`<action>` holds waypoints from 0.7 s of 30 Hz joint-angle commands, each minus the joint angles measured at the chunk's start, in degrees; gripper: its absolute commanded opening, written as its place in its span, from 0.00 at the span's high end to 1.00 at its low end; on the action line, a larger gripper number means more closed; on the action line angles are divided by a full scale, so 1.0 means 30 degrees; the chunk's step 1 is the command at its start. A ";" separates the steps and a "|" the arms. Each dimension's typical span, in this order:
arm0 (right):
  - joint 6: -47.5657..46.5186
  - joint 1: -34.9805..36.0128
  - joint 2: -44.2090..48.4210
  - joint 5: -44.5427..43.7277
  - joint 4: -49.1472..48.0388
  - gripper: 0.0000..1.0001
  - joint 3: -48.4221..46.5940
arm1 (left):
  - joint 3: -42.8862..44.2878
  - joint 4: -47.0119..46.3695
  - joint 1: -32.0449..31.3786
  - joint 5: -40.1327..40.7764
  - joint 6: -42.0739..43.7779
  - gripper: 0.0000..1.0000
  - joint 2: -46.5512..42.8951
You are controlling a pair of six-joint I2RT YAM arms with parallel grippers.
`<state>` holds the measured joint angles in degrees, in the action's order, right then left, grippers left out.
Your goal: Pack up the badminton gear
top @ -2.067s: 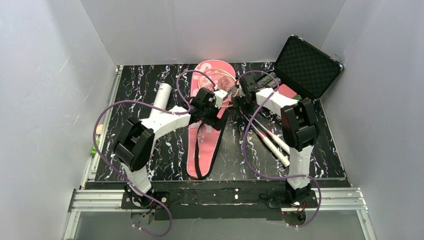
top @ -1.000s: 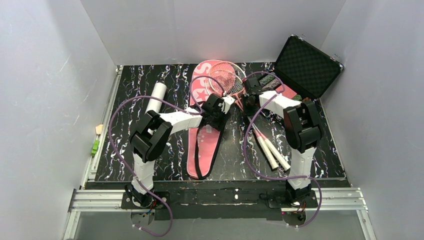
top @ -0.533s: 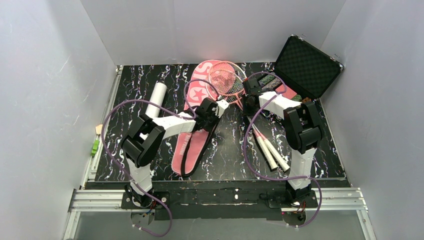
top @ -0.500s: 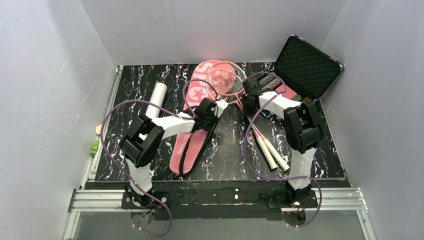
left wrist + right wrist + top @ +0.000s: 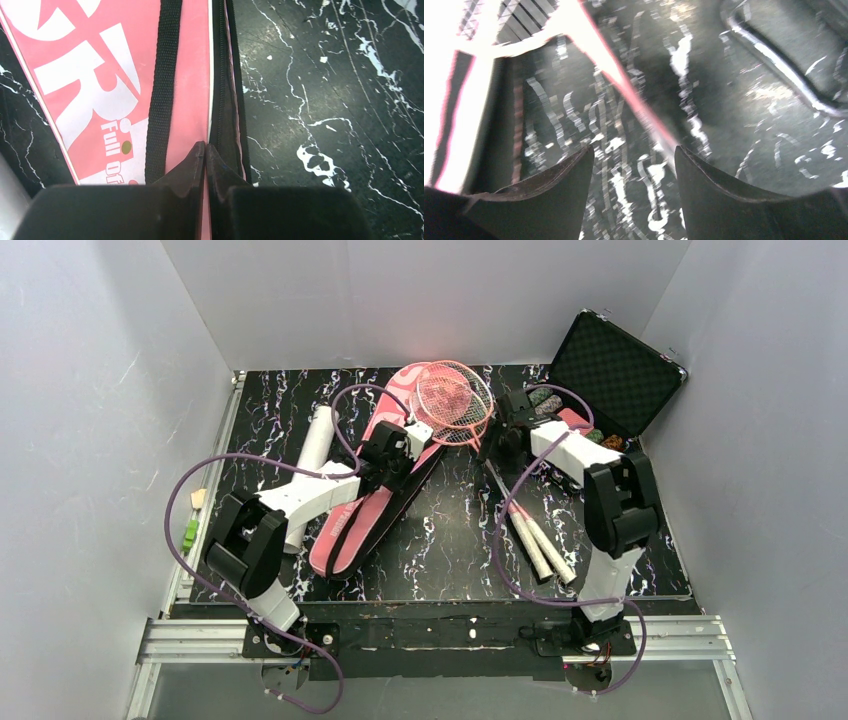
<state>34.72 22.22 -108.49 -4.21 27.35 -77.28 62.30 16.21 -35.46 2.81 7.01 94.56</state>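
Left gripper (image 5: 206, 150) sat low on the pink bag (image 5: 100, 75), fingers pressed together on its zippered side edge, just right of the black strap (image 5: 162, 75). We could not tell whether they pinched one layer or both. The bag lay diagonally across the table (image 5: 450, 540), wide end far. The heads of the two rackets (image 5: 455, 395) overlapped that end, and their white handles (image 5: 540, 545) trailed toward the near right. Right gripper (image 5: 631, 157) hung over a pink racket shaft (image 5: 624, 85), fingers spread, with the shaft running between them and nothing clamped; that view was blurred. The white tube (image 5: 318, 432) lay left of the bag, beside the left arm. The open case (image 5: 610, 365) stood far right. We judged the step to be opening the bag so the rackets could go in. To do it well, we reckoned the left pinch should take the upper lip only and lift it to gape the mouth. The right should close on the shaft near the throat, never the strings, and steer heads-first along the bag's length, slowly, lest a frame snag zip or strap.
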 commanded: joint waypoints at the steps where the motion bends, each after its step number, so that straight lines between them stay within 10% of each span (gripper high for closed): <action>1: 0.3032 0.0664 0.2786 0.3382 -0.1333 0.30 0.0760 | 0.0716 0.0902 -0.0036 -0.0840 -0.0266 1.00 -0.1093; 9: 0.8621 0.1658 0.2214 0.9693 -0.7653 0.25 0.2085 | 0.1905 0.2170 -0.0044 -0.1639 -0.0870 1.00 -0.1586; 21: 1.2664 0.2687 -0.1509 0.9897 -1.1467 0.31 0.1101 | 0.1997 0.2868 -0.0030 -0.2261 -0.1321 1.00 -0.2296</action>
<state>67.31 30.57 -111.66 24.34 -0.12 -71.46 65.71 23.99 -35.46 -1.96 4.01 92.90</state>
